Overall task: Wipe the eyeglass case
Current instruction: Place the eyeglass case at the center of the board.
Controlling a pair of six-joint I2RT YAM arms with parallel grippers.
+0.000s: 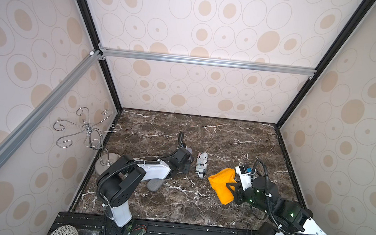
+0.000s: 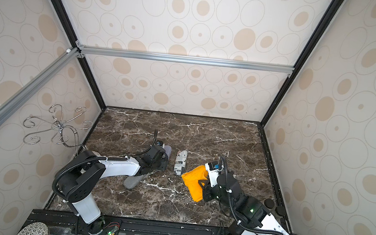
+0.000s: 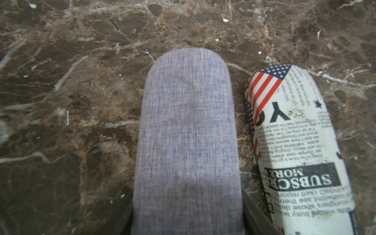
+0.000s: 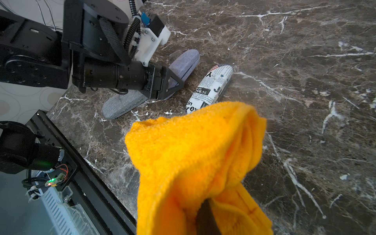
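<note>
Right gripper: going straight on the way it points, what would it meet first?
Probably the newspaper-print case, lying just beyond the orange cloth the right gripper holds; depth is unclear.

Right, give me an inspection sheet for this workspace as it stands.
Surface: dark marble tabletop, with white specks scattered on it.
Job's things: grey case in the left pincer; newspaper-print case lying beside it, apart; orange cloth in the right pincer.
Clutter: second grey piece under the left arm, possibly another case; wire hook stand by the left wall; patterned round item at the front rail.
Pincers: left shut on the grey case; right shut on the orange cloth.
Cables: black corrugated hoses along both arms; no snag seen.
Surroundings: oval-patterned walls, aluminium frame bars.
</note>
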